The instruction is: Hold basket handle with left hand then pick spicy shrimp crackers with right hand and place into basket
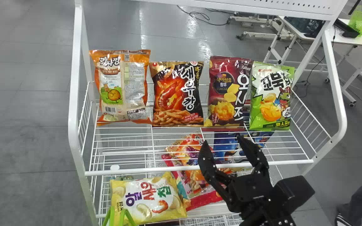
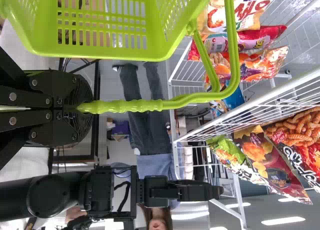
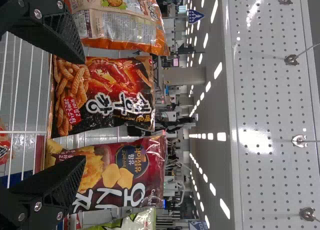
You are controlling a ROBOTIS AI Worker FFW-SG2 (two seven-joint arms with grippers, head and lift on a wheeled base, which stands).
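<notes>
One of my two jobs looks done: at my left, my left gripper [image 2: 82, 108] is closed on the green basket handle [image 2: 125, 106], with the basket [image 2: 154, 51] hanging from it beside the rack [image 1: 168, 170]. I judge that hold good enough to keep while the other arm works.

Next along, on the upper shelf, comes the orange bag [image 1: 137, 94], then my target, the spicy shrimp crackers [image 1: 168, 100], a black and red pack standing second from the left, face towards me. No finger of mine has closed on it, so the pick and the placing are both left to do.

Further right, my right gripper [image 1: 222, 140] waits at the shelf's front with its fingers spread wide. One fingertip lines up near the target's left edge, the other with the maroon bag [image 1: 220, 108] on its right, so I should shift left a little before going in, or I may pinch the neighbour. The green bag [image 1: 270, 97] ends the row. After the grip, I would lift clear of the shelf and carry leftward to the basket.
</notes>
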